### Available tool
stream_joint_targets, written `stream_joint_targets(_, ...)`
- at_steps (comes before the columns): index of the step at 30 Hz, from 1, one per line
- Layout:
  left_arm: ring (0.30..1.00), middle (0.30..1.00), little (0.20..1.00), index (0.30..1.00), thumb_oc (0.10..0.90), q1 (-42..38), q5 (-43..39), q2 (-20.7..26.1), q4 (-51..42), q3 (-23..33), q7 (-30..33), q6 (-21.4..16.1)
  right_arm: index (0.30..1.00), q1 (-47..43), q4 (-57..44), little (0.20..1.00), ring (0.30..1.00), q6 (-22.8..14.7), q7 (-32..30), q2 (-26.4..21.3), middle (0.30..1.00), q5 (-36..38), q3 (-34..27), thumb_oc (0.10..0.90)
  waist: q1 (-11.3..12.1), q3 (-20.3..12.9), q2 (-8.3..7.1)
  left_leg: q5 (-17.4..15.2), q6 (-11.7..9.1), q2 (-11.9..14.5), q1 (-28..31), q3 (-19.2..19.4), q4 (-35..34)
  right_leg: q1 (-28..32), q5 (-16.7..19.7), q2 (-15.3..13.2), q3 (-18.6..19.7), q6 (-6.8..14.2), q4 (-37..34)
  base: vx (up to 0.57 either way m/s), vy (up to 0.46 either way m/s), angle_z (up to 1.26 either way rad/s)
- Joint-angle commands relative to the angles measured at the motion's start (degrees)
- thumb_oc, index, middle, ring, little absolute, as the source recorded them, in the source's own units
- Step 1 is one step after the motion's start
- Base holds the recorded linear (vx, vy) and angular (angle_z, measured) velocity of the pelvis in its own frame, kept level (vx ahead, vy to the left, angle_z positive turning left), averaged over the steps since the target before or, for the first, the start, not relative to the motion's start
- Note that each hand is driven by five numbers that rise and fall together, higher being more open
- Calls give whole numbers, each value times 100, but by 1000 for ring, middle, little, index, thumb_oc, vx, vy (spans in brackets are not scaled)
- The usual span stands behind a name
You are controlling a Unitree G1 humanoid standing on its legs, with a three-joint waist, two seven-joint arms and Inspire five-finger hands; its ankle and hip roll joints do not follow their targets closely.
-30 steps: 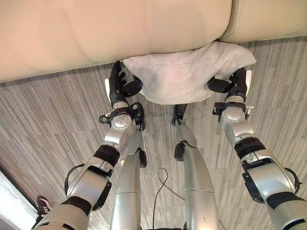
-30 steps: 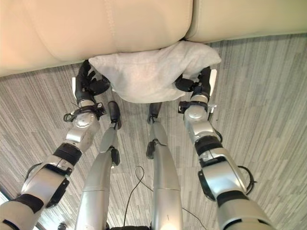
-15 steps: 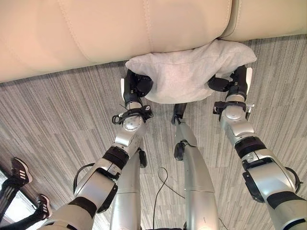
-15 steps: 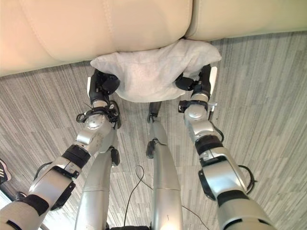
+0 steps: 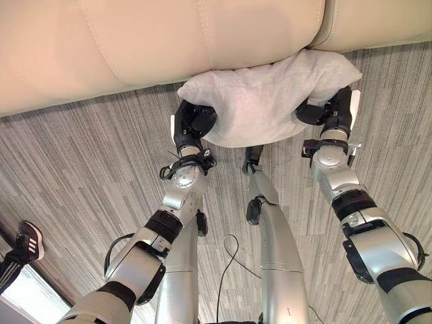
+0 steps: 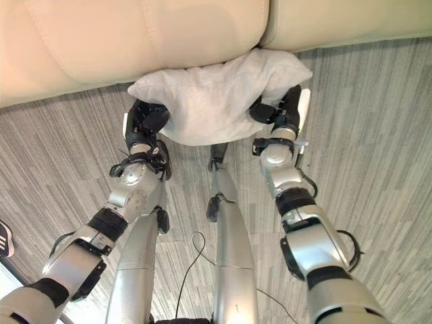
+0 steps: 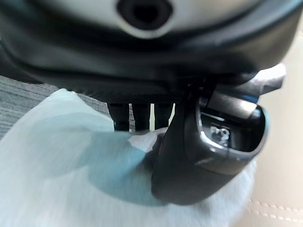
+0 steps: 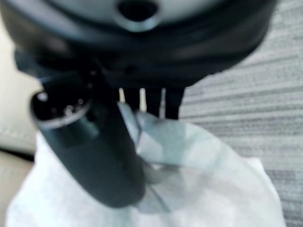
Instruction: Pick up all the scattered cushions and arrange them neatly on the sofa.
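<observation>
A light grey cushion (image 5: 266, 98) rests on the floor against the beige sofa (image 5: 135, 47), between both hands. My left hand (image 5: 191, 123) grips its left edge, thumb (image 7: 199, 156) pressed on top of the fabric and fingers (image 7: 141, 116) beneath. My right hand (image 5: 331, 111) pinches the right edge the same way, with its thumb (image 8: 94, 151) on the cloth (image 8: 199, 189). The cushion's far right corner touches the front of the sofa seat.
Grey striped carpet (image 5: 81, 169) covers the floor on both sides. A seam between two sofa seat cushions (image 5: 321, 27) lies above the cushion. A person's shoe (image 5: 28, 241) shows at the lower left.
The cushion sits about where it was, against the sofa. A second earlier the left hand was beside the cushion; it then closed on the left edge.
</observation>
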Motion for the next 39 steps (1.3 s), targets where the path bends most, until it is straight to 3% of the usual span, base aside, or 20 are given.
stream_joint_targets(1,300,300,300,300,400,-458,431,-728,-1090,-643,-511,-675,300,-231,-1308,300,300,-661,173,417,300,-377,451,400,72,-596,162,-482,-304,215,-305,-474,18,42,-988,-221,257,824,335,0,0,0)
stream_joint_targets(7,300,300,300,300,400,-305,455,-659,-1235,-509,-471,-715,300,162,-1762,300,300,-759,76,546,300,-420,244,400,96,-700,184,-403,-339,229,-2,-484,-149,282,-1024,-207,206,821,320,-10,-11,1)
stream_joint_targets(8,300,300,300,300,400,-163,460,-625,-1322,-456,-488,-719,300,404,-2023,300,300,-782,54,601,300,-479,152,400,121,-702,193,-256,-317,261,115,-471,-188,417,-861,-209,117,764,229,-7,-41,7)
stream_joint_targets(9,300,300,300,300,400,-100,461,-625,-1371,-441,-507,-700,300,523,-2125,300,300,-803,52,648,300,-483,117,400,117,-756,197,-384,-357,253,286,-492,-249,548,-1034,-215,142,817,264,-76,-53,14)
stream_joint_targets(12,300,300,300,300,400,122,511,-553,-1453,-429,-548,-662,300,861,-2417,300,300,-819,43,723,300,-547,15,400,132,-771,195,-243,-344,278,502,-468,-308,789,-861,-212,14,763,148,-37,-36,14)
stream_joint_targets(16,300,300,300,300,400,695,591,-412,-1671,-410,-704,-566,300,1642,-2910,300,300,-839,134,925,300,-646,-110,400,143,-886,176,-250,-390,297,1228,-497,-495,1538,-857,-190,-175,755,-73,10,-68,11)
stream_joint_targets(18,300,300,300,300,400,1166,598,-270,-1878,-429,-835,-515,300,2228,-3272,300,300,-828,234,1063,300,-719,-121,400,160,-985,138,-290,-427,315,1812,-520,-582,2229,-875,-160,-344,738,-275,37,-93,15)
stream_joint_targets(19,300,300,300,300,400,1174,599,-268,-1884,-432,-834,-513,300,2237,-3278,300,300,-825,233,1066,300,-721,-122,400,158,-974,139,-290,-428,317,1832,-523,-587,2253,-874,-157,-349,738,-285,68,-58,21)
stream_joint_targets(20,300,300,300,300,400,1495,704,-179,-2026,-435,-919,-466,300,2622,-3503,300,300,-805,337,1101,300,-804,-117,400,166,-1059,115,-329,-448,342,2218,-527,-604,2719,-893,-139,-445,717,-413,51,-27,23)
stream_joint_targets(25,300,300,300,300,400,2079,964,58,-2256,-367,-1071,-360,300,3312,-4020,300,300,-791,614,1136,300,-877,-162,400,163,-1275,80,-454,-473,401,3014,-497,-638,3680,-949,-23,-583,679,-724,100,-35,12)
stream_joint_targets(29,300,300,300,300,400,3135,1202,584,-2844,-40,-1404,-256,300,4358,-4944,300,300,-827,1202,819,300,-858,-396,400,132,-1688,-56,-852,-417,510,3980,-435,-297,4888,-1256,148,-498,558,-784,169,-63,13)
stream_joint_targets(33,300,300,300,300,400,3729,1067,541,-3092,177,-1441,-271,300,4911,-5398,300,300,-840,1427,799,300,-778,-597,400,105,-1961,-160,-1228,-324,417,4235,-432,413,5558,-1413,217,-393,456,-943,163,-46,4)
stream_joint_targets(38,300,300,300,300,400,3840,1029,468,-3046,149,-1395,-228,300,5042,-5535,300,300,-819,1415,874,300,-677,-686,400,104,-2055,-193,-1264,-300,275,4054,-413,655,5755,-1455,150,-395,478,-948,90,45,3)
stream_joint_targets(39,300,300,300,300,400,3805,1090,457,-3012,159,-1324,-180,300,4976,-5478,300,300,-796,1354,918,300,-659,-678,400,189,-2037,-237,-1249,-315,52,3714,-562,817,5739,-1431,177,-303,491,-911,122,129,8)
